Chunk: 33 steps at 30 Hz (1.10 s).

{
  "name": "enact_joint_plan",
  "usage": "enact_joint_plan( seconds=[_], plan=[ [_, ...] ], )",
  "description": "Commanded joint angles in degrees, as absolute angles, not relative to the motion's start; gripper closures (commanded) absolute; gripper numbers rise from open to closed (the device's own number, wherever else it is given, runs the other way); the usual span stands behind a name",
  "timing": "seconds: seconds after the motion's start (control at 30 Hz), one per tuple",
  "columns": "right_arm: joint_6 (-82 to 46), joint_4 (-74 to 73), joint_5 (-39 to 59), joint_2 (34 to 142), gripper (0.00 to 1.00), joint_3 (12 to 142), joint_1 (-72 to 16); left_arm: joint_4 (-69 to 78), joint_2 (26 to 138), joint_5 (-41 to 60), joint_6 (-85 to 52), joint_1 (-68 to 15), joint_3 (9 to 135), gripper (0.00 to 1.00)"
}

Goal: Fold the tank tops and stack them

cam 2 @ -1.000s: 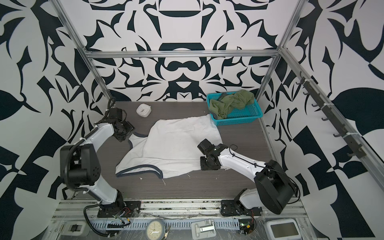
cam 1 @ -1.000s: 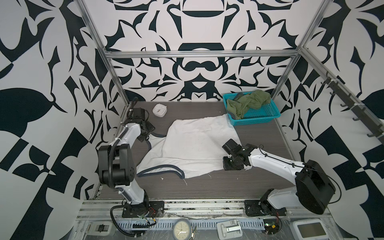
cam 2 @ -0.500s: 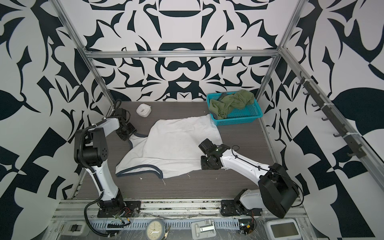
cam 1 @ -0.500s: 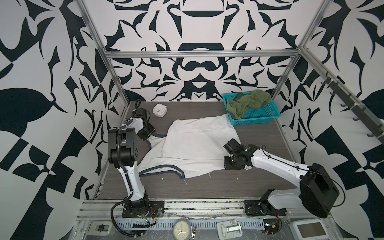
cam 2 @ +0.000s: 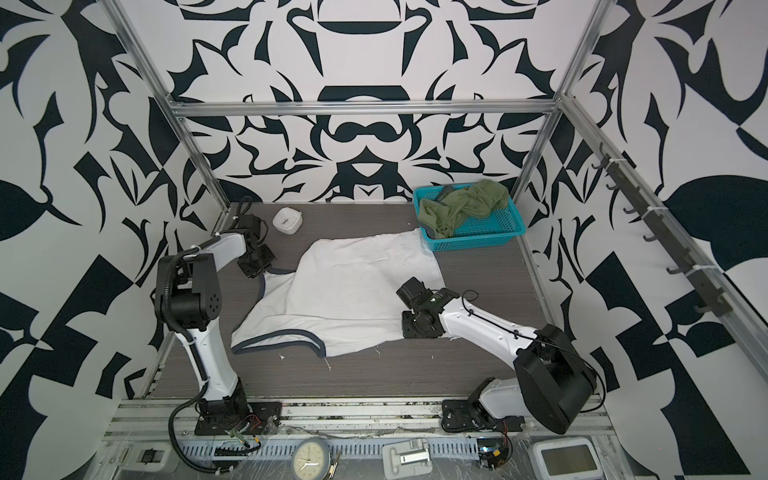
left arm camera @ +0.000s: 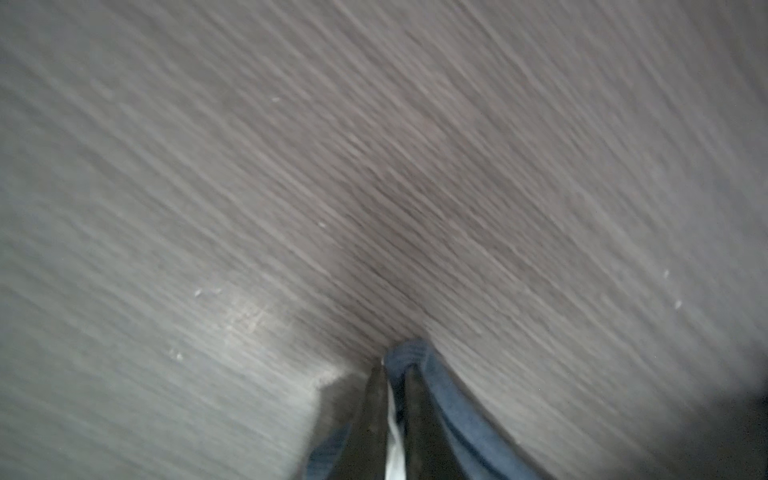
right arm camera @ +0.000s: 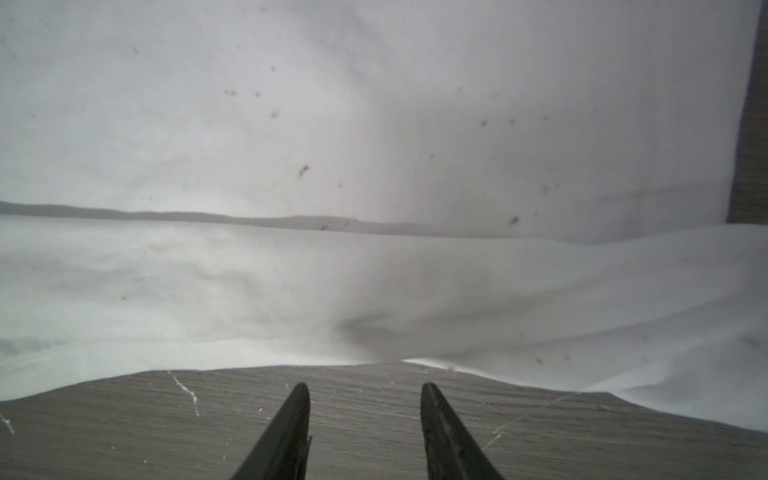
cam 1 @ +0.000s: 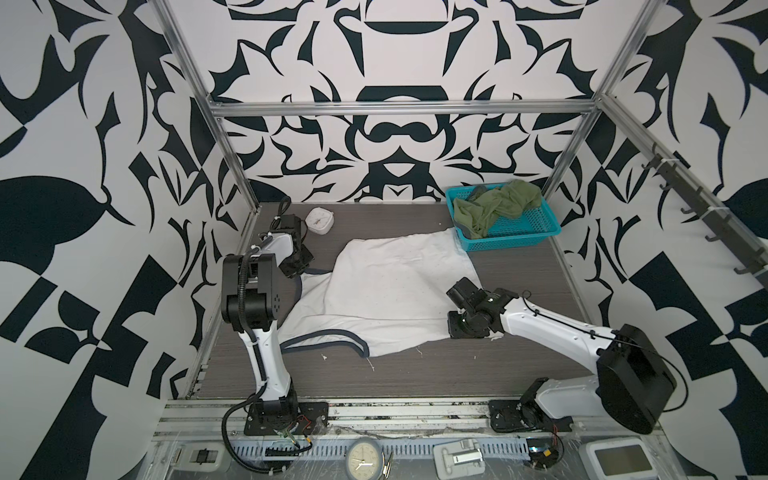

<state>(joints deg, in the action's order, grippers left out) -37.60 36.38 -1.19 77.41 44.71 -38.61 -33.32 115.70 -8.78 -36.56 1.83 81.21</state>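
The white tank top [cam 1: 386, 291] [cam 2: 345, 286] with navy trim lies spread across the middle of the dark table. My left gripper [cam 1: 297, 266] [cam 2: 255, 266] is low at its far-left strap. In the left wrist view the gripper [left arm camera: 395, 374] is shut on the navy trim, with white cloth between the fingers. My right gripper [cam 1: 455, 330] [cam 2: 409, 328] sits at the shirt's right edge. It [right arm camera: 365, 388] is open over bare table, just short of the white hem [right arm camera: 374, 316]. The olive green tank top [cam 1: 494, 205] [cam 2: 461, 208] lies crumpled in the basket.
The blue basket [cam 1: 511, 243] [cam 2: 478, 243] stands at the back right, touching the white shirt's far corner. A small white square clock [cam 1: 320, 219] [cam 2: 286, 220] sits at the back left, close to my left wrist. A round clock [cam 1: 365, 457] lies on the front rail.
My left gripper has shut on the navy strap, and the left arm's elbow has swung up and forward. The right arm has barely shifted.
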Motion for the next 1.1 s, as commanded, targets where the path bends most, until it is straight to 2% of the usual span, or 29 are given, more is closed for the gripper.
enact_joint_plan(
  seconds=[0.0, 0.27, 0.47, 0.63, 0.67, 0.77, 0.87, 0.97, 1.07],
  plan=[
    [-38.88, 36.84, -2.39, 76.32, 0.54, 43.84, -38.67, -35.51, 117.05, -11.72, -37.78, 3.95, 83.06, 1.00],
    [-39.48, 36.49, -2.46, 73.94, 0.54, 43.45, -38.67, -36.07, 117.36, -11.36, -37.43, 10.66, 90.73, 1.00],
    [-37.43, 38.53, -5.18, 72.86, 0.53, 47.01, -38.67, -38.78, 119.48, -11.53, -35.89, 11.29, 96.68, 1.00],
    [-34.87, 38.32, -6.52, 73.84, 0.52, 50.66, -36.36, -42.32, 122.11, -16.23, -36.72, 12.16, 99.91, 1.00],
    [-34.22, 37.94, -6.46, 74.64, 0.52, 51.55, -35.37, -44.31, 123.44, -16.86, -37.03, 12.45, 101.85, 0.94],
    [-32.52, 36.94, -5.84, 77.11, 0.52, 53.77, -33.19, -51.12, 126.16, -15.98, -35.95, 12.49, 107.63, 0.56],
    [-31.31, 36.56, -5.39, 79.85, 0.51, 55.88, -30.84, -52.09, 121.17, -15.64, -35.26, 11.08, 105.49, 0.32],
    [-30.86, 36.49, -4.27, 82.39, 0.51, 57.54, -28.68, -51.47, 110.95, -15.21, -35.95, 8.54, 98.01, 0.22],
    [-30.25, 37.02, -4.70, 83.76, 0.51, 58.06, -28.22, -49.97, 98.98, -13.79, -37.47, 3.85, 86.78, 0.19]
  ],
)
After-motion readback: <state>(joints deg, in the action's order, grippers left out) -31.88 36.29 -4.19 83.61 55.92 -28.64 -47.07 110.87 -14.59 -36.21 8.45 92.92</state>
